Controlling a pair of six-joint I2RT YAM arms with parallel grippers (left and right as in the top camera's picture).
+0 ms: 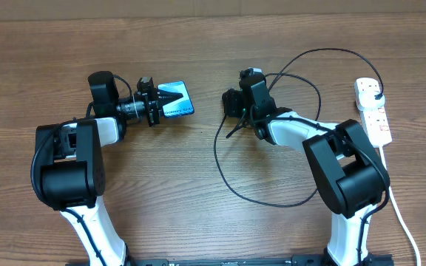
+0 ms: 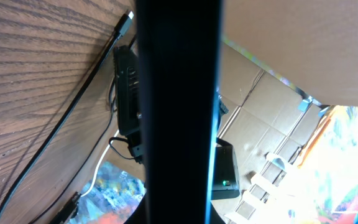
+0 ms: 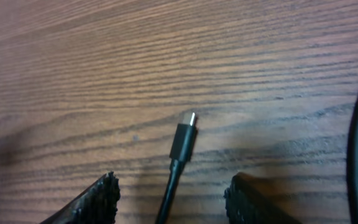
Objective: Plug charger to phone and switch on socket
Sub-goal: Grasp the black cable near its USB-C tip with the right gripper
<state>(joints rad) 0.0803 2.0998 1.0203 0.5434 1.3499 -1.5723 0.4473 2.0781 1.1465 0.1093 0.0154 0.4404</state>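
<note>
The phone [image 1: 177, 100], its blue-white screen lit, is held at the fingertips of my left gripper [image 1: 156, 104], which is shut on it. In the left wrist view the phone [image 2: 179, 112] is a dark upright band, edge-on, hiding my fingers. The charger's black cable [image 1: 217, 159] loops over the table to its plug [image 1: 376, 91] in the white socket [image 1: 374, 114]. Its connector tip [image 3: 184, 138] lies flat on the wood. My right gripper [image 3: 173, 198] is open, straddling the cable just behind the tip, and the fingers [image 3: 95, 202] do not touch it.
The power strip's thick white cord [image 1: 399, 210] runs down the right side past the right arm's base. The two grippers face each other across a short gap of wood [image 1: 205, 103]. From the left wrist, the connector tip [image 2: 127, 18] and right gripper [image 2: 126, 93] show.
</note>
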